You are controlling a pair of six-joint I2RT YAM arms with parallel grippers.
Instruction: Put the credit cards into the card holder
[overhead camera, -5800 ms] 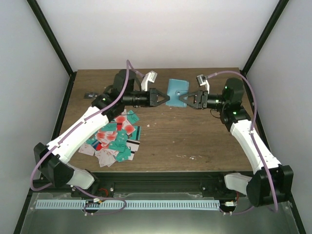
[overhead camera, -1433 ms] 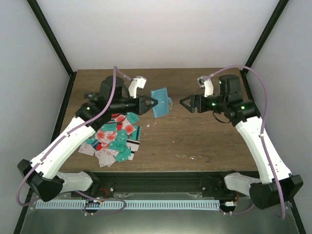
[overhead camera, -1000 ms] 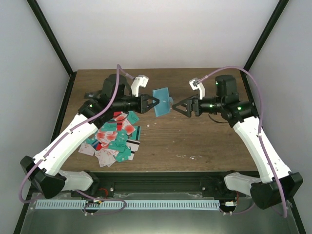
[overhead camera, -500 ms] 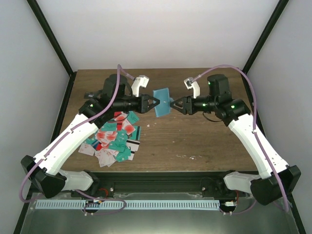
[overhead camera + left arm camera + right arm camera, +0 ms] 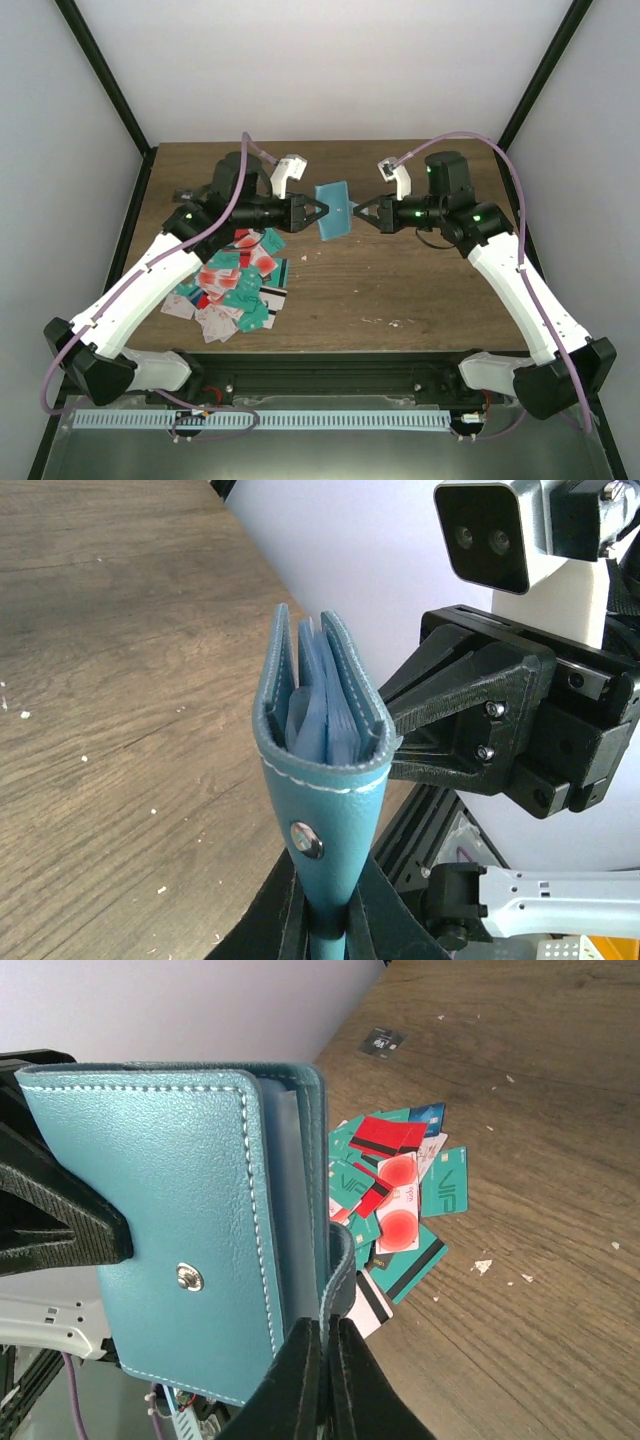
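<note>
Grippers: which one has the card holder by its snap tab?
The right gripper: its fingers clamp the tab of the card holder. The left gripper pinches the folded spine instead.

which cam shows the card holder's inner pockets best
The left wrist view: it looks edge-on into the card holder, so the pocket layers show between its two covers. The right wrist view shows mostly an outer cover from close up; top external shows just a small, distant teal rectangle.

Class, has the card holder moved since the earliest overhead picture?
Yes: the card holder has shifted left, away from the far edge of the table.
</note>
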